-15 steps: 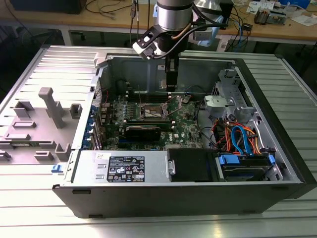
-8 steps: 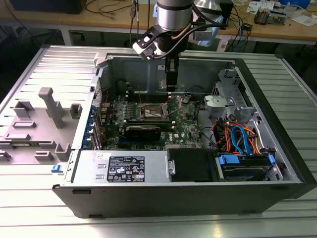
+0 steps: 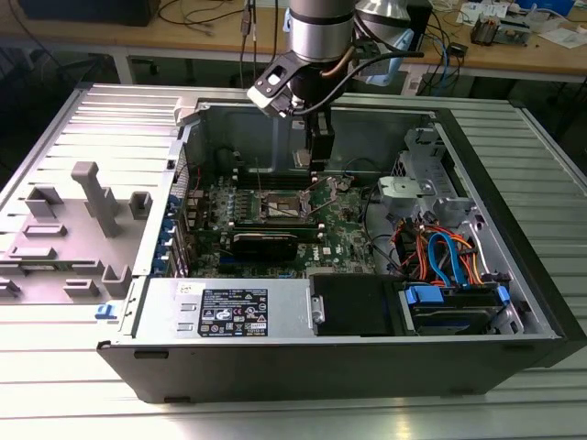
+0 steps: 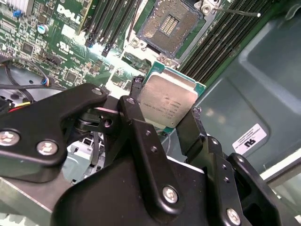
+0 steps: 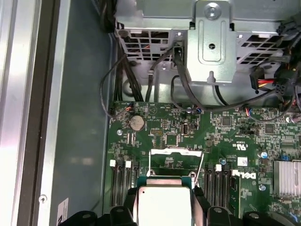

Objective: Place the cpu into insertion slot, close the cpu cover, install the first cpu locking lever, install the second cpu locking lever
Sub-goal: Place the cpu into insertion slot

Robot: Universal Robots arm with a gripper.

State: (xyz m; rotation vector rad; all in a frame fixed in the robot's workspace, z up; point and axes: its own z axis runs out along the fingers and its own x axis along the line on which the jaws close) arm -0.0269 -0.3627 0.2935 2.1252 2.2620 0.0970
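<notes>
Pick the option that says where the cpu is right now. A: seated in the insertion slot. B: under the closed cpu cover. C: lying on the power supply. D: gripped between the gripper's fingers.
D: in the second wrist view the gripper is shut on the cpu, while the insertion slot lies bare with nothing in it.

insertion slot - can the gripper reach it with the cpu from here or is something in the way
Probably yes: the gripper holds the cpu near the insertion slot, which lies uncovered with nothing between them.
</notes>
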